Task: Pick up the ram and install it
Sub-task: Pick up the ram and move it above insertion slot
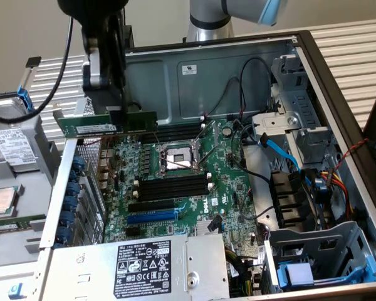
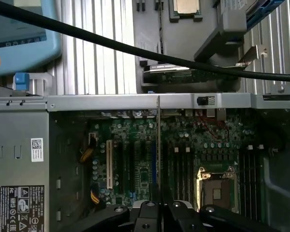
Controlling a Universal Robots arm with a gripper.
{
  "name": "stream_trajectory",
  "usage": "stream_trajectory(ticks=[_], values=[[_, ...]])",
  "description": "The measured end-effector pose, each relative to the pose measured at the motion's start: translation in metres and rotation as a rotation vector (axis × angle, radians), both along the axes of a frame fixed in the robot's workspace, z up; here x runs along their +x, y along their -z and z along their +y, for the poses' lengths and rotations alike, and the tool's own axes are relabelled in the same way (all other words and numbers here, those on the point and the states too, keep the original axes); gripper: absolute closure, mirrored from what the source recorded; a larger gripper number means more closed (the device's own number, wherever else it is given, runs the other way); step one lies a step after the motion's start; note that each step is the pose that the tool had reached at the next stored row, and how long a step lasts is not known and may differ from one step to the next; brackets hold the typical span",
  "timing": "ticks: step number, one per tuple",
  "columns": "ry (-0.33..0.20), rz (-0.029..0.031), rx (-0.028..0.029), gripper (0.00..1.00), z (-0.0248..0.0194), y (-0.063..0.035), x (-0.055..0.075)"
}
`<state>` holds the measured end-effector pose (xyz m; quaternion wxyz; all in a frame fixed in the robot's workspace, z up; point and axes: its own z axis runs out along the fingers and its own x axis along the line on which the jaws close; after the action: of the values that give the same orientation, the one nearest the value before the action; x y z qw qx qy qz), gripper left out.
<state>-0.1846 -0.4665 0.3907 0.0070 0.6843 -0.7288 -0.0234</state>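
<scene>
Beneath a pale wall (image 1: 25, 25), on a ribbed metal table (image 1: 344, 44), one open computer case (image 1: 238, 63) lying on its side, one green motherboard (image 1: 225, 188) on its floor. One gripper (image 1: 117, 119), fingers closed tight on one ram (image 1: 141, 119), held level and on edge in the air over the case's far corner at the exterior view's left, above the board. From the wrist, ram (image 2: 158, 140) edge-on as a thin line running out from the gripper (image 2: 157, 195). On the board: one CPU socket (image 1: 177, 157); two banks of black memory slots (image 1: 174, 186), one on either side of the socket; one blue expansion slot (image 1: 150, 215). One labelled power supply (image 1: 144, 263) at the near edge. One black cable (image 2: 111, 41) across the wrist view. Middle of the ram covered by the fingers in the exterior view; slots per bank hard to count; arm (image 1: 210, 19) cut off at the exterior view's top edge.
</scene>
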Motion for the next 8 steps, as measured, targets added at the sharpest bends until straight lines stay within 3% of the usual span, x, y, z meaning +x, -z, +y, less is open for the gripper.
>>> stream_trajectory(ticks=[8], values=[[0.000, 0.0000, 0.0000, 0.88, 0.0000, 0.0000, 0.036]])
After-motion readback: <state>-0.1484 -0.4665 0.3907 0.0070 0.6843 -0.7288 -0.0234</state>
